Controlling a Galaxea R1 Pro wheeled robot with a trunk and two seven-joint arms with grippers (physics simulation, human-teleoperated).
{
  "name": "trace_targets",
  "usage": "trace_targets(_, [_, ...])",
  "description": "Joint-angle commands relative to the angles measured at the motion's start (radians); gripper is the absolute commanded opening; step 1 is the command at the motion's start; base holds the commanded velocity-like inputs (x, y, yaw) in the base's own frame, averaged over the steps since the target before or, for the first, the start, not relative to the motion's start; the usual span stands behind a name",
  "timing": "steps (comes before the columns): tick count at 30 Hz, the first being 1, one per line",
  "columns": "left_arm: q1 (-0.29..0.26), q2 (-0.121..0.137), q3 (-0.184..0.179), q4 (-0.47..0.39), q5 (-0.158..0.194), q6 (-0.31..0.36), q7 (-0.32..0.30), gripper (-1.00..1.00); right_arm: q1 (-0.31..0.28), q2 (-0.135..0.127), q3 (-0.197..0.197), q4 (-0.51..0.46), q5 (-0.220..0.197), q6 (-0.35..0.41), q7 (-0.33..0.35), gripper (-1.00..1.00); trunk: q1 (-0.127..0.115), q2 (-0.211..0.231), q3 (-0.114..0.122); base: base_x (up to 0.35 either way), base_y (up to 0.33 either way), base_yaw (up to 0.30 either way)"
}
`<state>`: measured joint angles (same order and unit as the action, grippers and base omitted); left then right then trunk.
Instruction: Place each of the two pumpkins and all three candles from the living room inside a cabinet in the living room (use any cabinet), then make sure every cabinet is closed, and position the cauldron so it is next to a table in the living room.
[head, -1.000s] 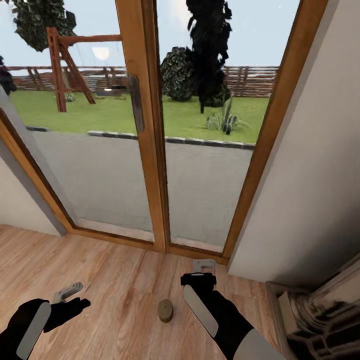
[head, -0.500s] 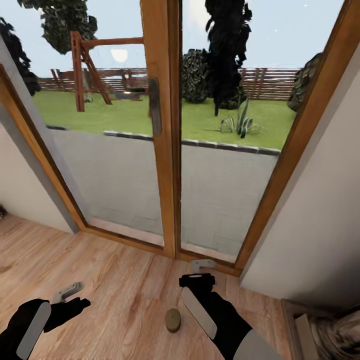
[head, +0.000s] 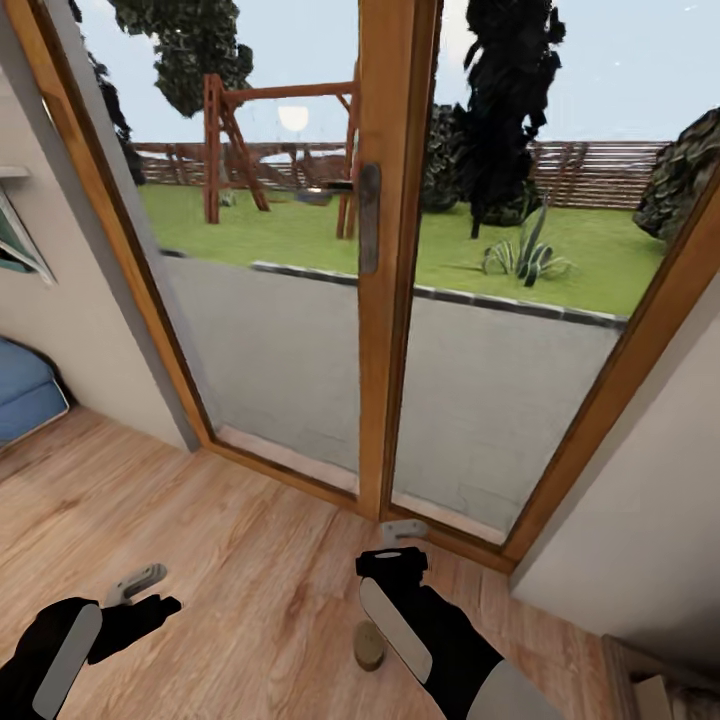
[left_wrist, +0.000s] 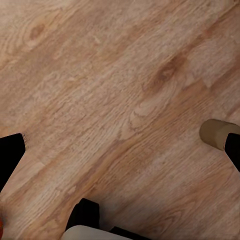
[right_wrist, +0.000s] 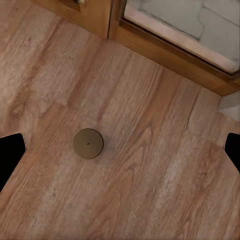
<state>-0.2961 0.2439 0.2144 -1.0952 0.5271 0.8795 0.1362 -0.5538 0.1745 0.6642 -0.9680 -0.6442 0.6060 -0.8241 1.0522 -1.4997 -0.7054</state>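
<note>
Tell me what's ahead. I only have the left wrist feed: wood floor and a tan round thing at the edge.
Observer: The head view shows a wood-framed glass door straight ahead, with a garden beyond it.
Operator: What's the round thing?
Observer: The right wrist view shows it from above. It is a short round cylinder standing on the floor, apart from the door frame. It may be a candle.
Operator: Right gripper?
Observer: The right gripper is open and empty, with its fingertips at opposite edges of its wrist view.
</note>
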Motion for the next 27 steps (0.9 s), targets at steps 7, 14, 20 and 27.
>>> trace_targets(7, [0.0,0.0,0.0,0.0,0.001,-0.001,-0.003,1.0,0.0,0.0,0.0,-0.001,0.0,0.0,0.0,1.0,0.004,-0.007,0.002,0.0,0.0,0.246])
trace_targets(14, [0.0,0.0,0.0,0.0,-0.001,-0.001,-0.001,1.0,0.0,0.0,0.003,0.001,0.0,-0.001,0.001,1.0,0.031,-0.056,-0.019,0.0,0.0,0.032])
trace_targets(20, [0.0,0.0,0.0,0.0,-0.001,-0.001,-0.001,1.0,-0.001,0.0,0.001,-0.001,-0.003,0.005,0.002,1.0,0.054,-0.098,-0.038,0.0,0.0,0.002])
trace_targets(27, [0.0,0.0,0.0,0.0,0.0,-0.001,-0.004,1.0,-0.003,0.0,0.001,0.002,-0.003,0.003,0.003,1.0,0.081,-0.147,-0.06,0.0,0.0,0.0])
